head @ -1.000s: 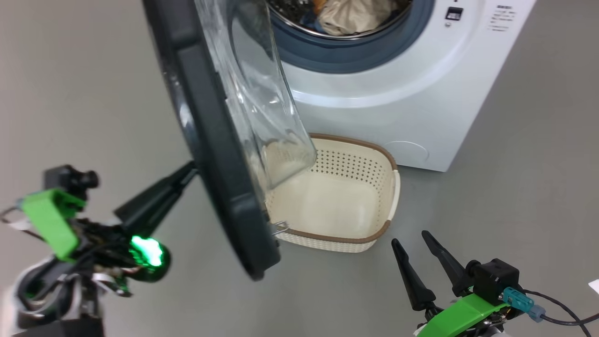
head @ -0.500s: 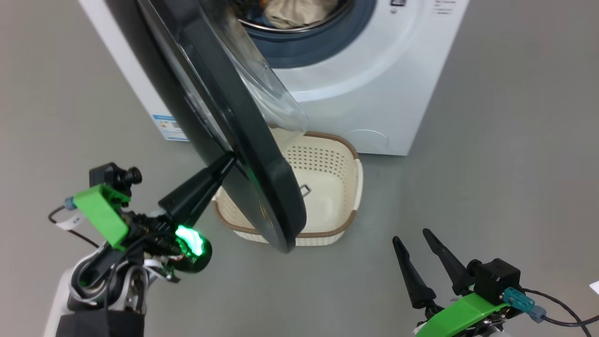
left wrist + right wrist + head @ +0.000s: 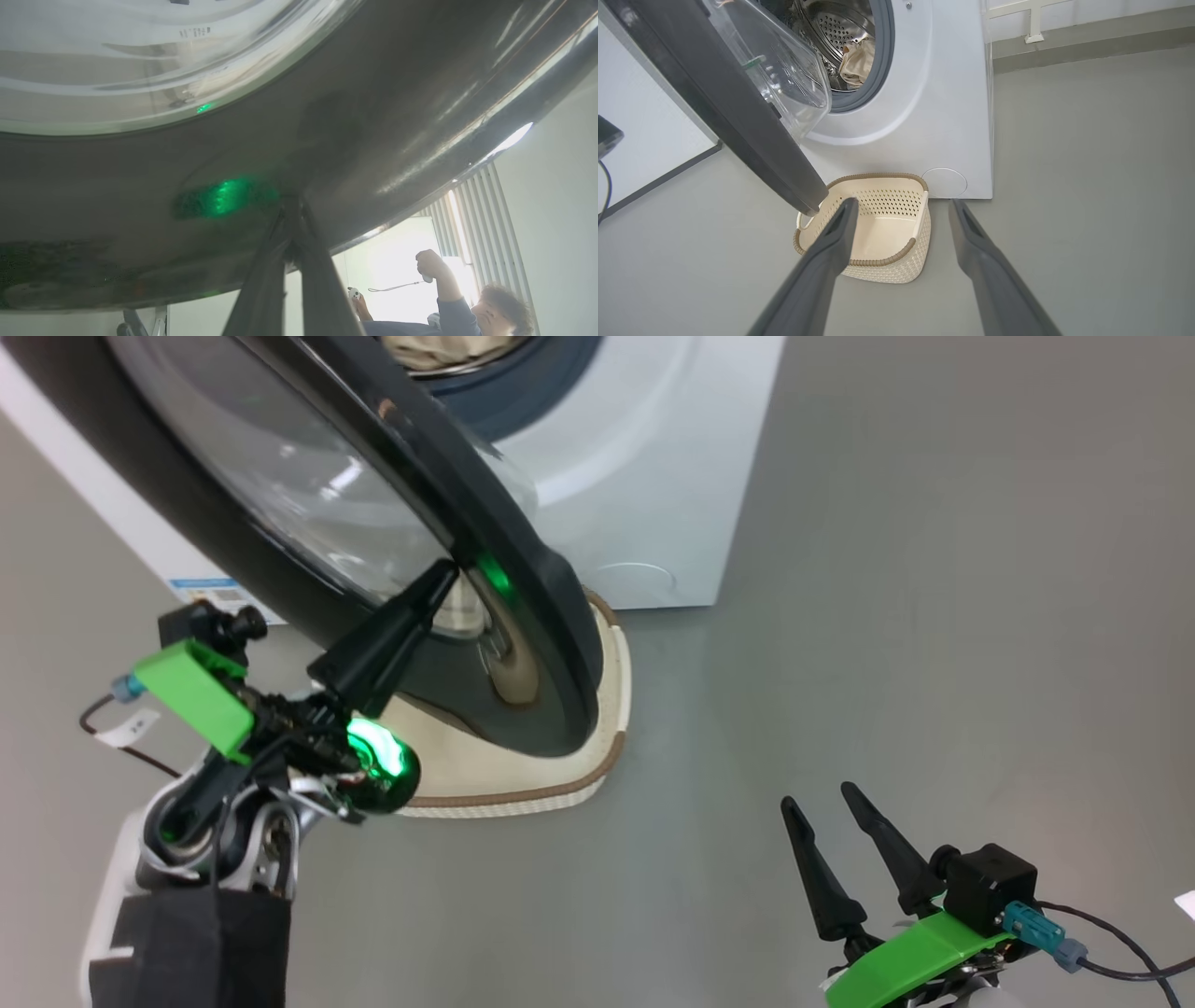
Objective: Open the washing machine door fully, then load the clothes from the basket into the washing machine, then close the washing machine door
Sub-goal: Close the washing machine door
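The left tool [image 3: 437, 584], fingers pinched together, touches its tips to the outer face of the glossy black round washing machine door [image 3: 537, 616], which stands ajar above the cream perforated plastic basket [image 3: 896, 270]. The right tool [image 3: 820, 798] is spread wide, empty.

The head camera looks steeply down on the floor [image 3: 887, 616] before the washing machine [image 3: 653, 476], with the washing machine door [image 3: 527, 616] close beneath it. The left wrist camera looks along the left claw [image 3: 292, 205], very close to the door's glossy black face. The right wrist camera sits low and farther back, facing the basket [image 3: 882, 261] and the machine's front. All three share the door; the head and right wrist views share basket and machine.
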Motion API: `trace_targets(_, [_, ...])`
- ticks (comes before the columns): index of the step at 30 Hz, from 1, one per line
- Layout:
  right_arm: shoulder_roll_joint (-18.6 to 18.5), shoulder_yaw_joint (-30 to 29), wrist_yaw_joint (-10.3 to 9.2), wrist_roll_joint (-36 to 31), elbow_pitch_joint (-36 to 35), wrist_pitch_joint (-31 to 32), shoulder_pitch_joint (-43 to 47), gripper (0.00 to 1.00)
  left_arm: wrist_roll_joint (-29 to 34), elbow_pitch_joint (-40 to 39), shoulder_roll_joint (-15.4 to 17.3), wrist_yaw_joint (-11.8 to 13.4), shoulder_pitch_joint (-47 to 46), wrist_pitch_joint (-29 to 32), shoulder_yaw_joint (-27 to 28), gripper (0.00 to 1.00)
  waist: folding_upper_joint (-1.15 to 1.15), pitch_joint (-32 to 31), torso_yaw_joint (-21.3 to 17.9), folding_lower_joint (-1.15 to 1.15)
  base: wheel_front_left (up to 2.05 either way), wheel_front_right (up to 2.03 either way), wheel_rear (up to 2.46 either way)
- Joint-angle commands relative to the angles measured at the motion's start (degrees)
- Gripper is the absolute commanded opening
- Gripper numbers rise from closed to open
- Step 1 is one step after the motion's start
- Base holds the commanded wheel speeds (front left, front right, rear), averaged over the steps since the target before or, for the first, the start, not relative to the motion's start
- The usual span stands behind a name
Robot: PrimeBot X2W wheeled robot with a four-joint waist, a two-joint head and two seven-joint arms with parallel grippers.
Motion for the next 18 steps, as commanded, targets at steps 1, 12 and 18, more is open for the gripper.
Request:
trace_targets(1, [0.53, 1.47, 0.1, 0.61, -1.04, -0.76, -1.7, 1.0, -0.07, -0.96, 0.82, -0.53, -2.3, -0.32, 1.54, 0.0, 0.0, 1.45, -2.0, 0.0, 0.0, 0.0, 0.0])
trace_targets(12, [0.63, 1.7, 0.1, 1.08, -0.34, -1.31, -3.05, 1.0, 0.76, 1.39, 0.82, -0.56, -6.85, -3.69, 2.63, 0.0, 0.0, 3.24, -5.38, 0.0, 0.0, 0.0, 0.0])
trace_targets(18, [0.64, 1.55, 0.1, 1.63, -0.15, -1.4, -3.19, 1.0, 1.29, 2.04, 0.82, -0.56, -7.24, -4.7, 3.13, 0.0, 0.0, 3.22, -5.78, 0.0, 0.0, 0.0, 0.0])
